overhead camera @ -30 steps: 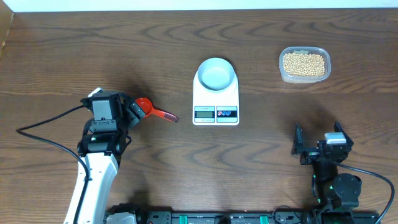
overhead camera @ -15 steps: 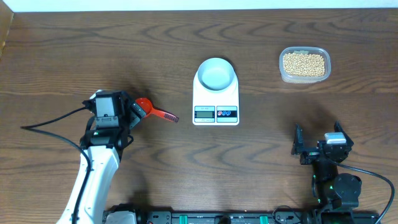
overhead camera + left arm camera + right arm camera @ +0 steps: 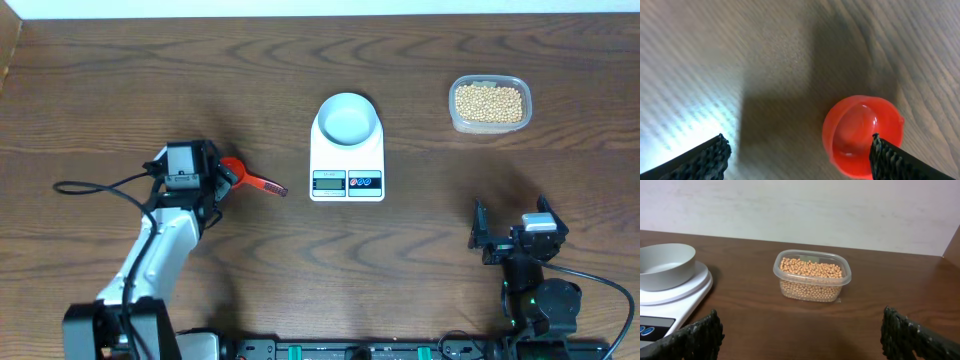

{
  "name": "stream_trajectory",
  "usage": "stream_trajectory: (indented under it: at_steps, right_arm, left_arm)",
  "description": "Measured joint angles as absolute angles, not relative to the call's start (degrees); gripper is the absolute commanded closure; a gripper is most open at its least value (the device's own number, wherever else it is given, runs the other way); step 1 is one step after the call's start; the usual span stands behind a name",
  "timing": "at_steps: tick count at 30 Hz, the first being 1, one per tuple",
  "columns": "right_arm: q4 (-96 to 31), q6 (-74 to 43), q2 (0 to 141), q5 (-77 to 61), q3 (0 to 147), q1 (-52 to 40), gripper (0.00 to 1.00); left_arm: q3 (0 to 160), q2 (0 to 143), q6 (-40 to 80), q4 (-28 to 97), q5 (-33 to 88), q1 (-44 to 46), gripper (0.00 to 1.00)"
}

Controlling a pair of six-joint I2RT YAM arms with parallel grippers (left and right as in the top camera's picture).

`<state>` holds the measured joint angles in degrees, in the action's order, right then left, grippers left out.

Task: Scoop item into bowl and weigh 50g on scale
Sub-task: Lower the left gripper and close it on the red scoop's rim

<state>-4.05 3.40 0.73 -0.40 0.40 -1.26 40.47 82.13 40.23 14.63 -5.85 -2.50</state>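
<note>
Left arm stretches forward, left gripper [image 3: 800,155] pointing down, jaws spread wide and empty, red scoop [image 3: 862,135] below, near one jaw. Right gripper [image 3: 800,335] sits well above the table, jaws spread, empty; beans [image 3: 811,269] straight ahead, bowl [image 3: 665,265] on scale [image 3: 670,297] ahead-left.

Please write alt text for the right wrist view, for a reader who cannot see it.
A clear tub of tan beans stands on a dark wooden table. At left, a pale bowl sits on a white scale.
</note>
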Motion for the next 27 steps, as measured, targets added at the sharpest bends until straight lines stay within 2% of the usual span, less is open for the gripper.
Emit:
stream_trajectory:
  at_steps: [5,15,27]
  right_arm:
    - [-4.05,3.4,0.73,-0.4,0.4,-1.26,0.01]
    - [-4.05,3.4,0.73,-0.4,0.4,-1.26,0.01]
    - [-4.05,3.4,0.73,-0.4,0.4,-1.26,0.01]
  left_arm:
    - [40.49,85.36,40.84,11.22,-4.36,-2.46,0.11]
    - [40.53,90.21,47.31,9.98,-3.31,-2.46,0.33]
    - [40.53,90.24,50.26,8.58,-3.31,-2.2,0.38]
